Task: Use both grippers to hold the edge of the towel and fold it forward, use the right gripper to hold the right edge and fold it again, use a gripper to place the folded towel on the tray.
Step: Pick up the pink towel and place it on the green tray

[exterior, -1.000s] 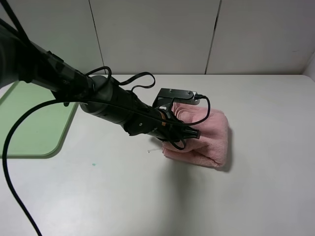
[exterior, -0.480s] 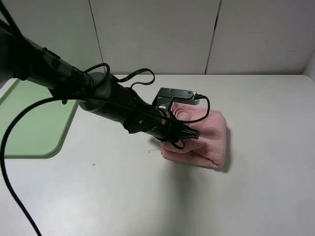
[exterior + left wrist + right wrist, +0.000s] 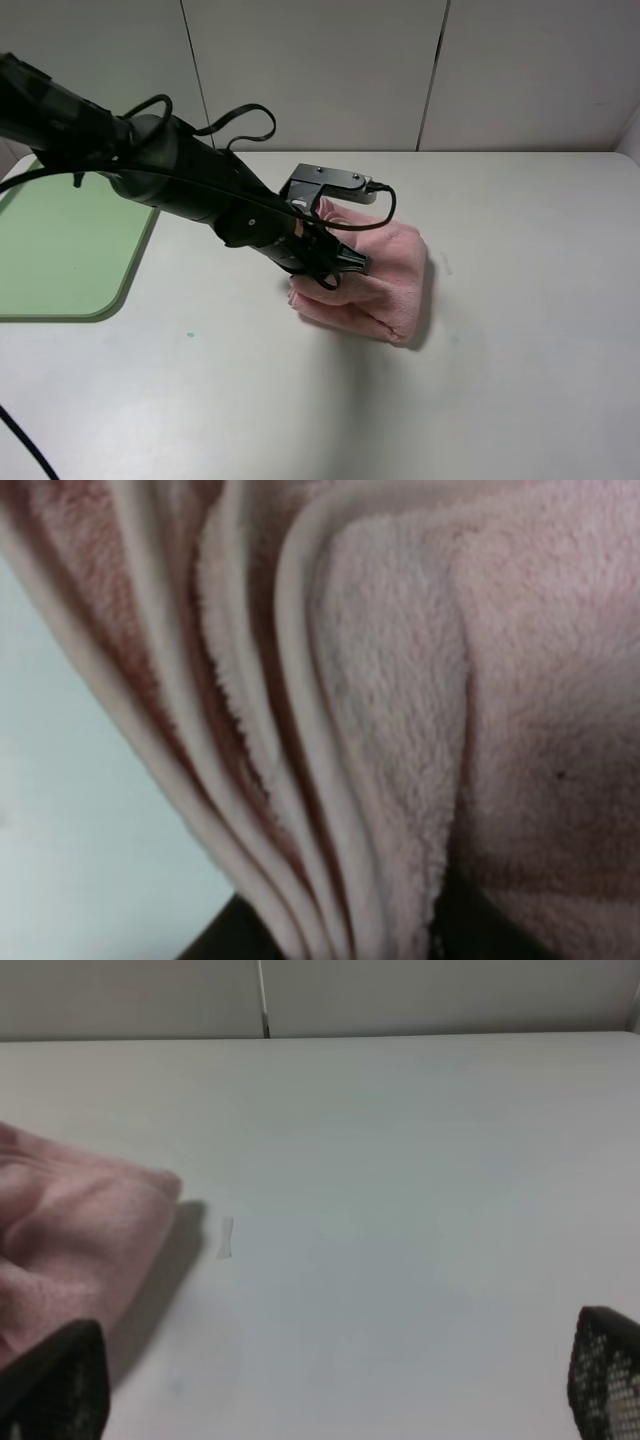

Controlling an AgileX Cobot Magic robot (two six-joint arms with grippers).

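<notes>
The folded pink towel (image 3: pixel 385 285) hangs bunched from my left gripper (image 3: pixel 332 268), which is shut on its left side just over the table. Close up in the left wrist view, stacked towel (image 3: pixel 400 680) layers and their hems fill the frame, with a dark fingertip (image 3: pixel 235 935) below them. The light-green tray (image 3: pixel 60 250) lies at the table's left edge, well apart from the towel. My right gripper (image 3: pixel 330 1385) is open, its two fingertips (image 3: pixel 55 1385) spread wide with only bare table between them. An end of the towel (image 3: pixel 70 1230) shows beside it. The exterior view does not show the right arm.
The left arm (image 3: pixel 170 180) and its cables stretch from the upper left over the table toward the towel. A tiny white scrap (image 3: pixel 226 1237) lies on the white table (image 3: pixel 520 350) near the towel. Pale wall panels stand behind.
My left gripper has carried the towel to the left, toward the tray, and the arm has drawn back with it. The towel's shape has slumped a little.
</notes>
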